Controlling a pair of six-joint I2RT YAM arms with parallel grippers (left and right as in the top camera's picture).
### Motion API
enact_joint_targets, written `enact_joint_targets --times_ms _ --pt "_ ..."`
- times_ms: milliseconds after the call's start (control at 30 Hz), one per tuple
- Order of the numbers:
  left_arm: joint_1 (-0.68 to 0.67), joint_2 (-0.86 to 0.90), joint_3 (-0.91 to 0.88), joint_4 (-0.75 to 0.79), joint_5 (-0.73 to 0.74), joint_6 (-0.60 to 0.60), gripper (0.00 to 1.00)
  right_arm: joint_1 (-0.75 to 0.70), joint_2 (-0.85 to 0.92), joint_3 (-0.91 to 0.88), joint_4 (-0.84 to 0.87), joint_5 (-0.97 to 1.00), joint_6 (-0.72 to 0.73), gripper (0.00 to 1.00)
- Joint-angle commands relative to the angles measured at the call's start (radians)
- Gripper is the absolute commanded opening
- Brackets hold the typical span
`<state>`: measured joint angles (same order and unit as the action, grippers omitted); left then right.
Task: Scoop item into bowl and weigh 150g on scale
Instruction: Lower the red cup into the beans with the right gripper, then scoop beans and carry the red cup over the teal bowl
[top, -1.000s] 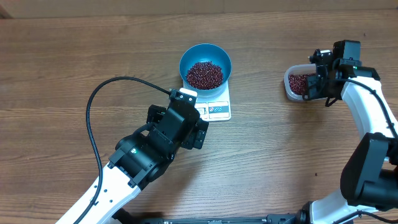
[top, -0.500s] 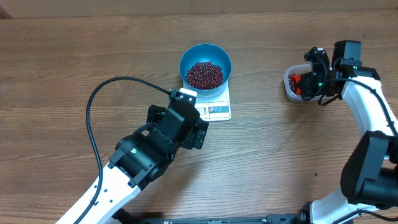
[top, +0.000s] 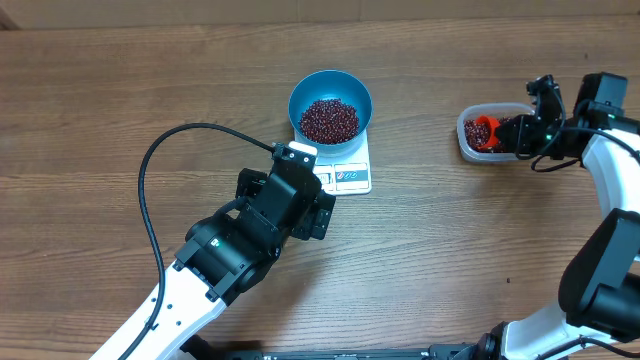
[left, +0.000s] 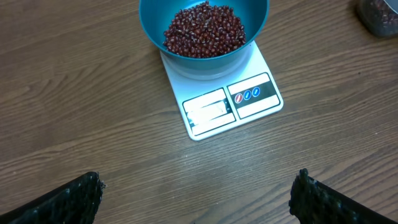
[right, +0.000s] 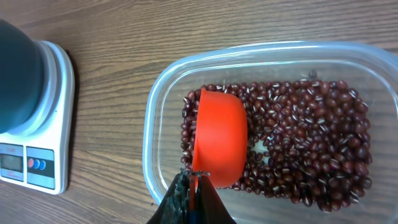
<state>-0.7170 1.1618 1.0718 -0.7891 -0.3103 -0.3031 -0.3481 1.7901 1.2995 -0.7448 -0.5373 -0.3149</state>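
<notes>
Toward the tabletop's (top: 100, 100) far edge, centre: blue bowl (top: 330, 82) of beans (top: 329, 119) sits on the white scale (top: 348, 176) | near the right edge: clear tub (top: 465, 141), orange scoop (right: 219, 144) tipped among more beans, right gripper (right: 194, 186) clenched on its handle | left gripper (left: 198, 186) gapes wide, empty, just short of the scale

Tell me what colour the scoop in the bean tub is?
Bright orange-red; the scoop shows best in the right wrist view.
</notes>
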Motion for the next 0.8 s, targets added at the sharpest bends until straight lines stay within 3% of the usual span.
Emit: enact_joint_targets --times_ms 0,467,767 --pt "0.010 0.003 -0.004 0.000 -0.003 0.008 0.99 -0.014 0.002 -0.003 0.003 -0.041 0.006 0.04" --pt "0.010 0.003 -0.004 0.000 -0.003 0.008 0.99 -0.074 -0.006 -0.002 0.002 -0.044 0.059 0.04" --pt "0.010 0.003 -0.004 0.000 -0.003 0.008 1.00 -0.109 -0.054 -0.002 -0.002 -0.175 0.066 0.04"
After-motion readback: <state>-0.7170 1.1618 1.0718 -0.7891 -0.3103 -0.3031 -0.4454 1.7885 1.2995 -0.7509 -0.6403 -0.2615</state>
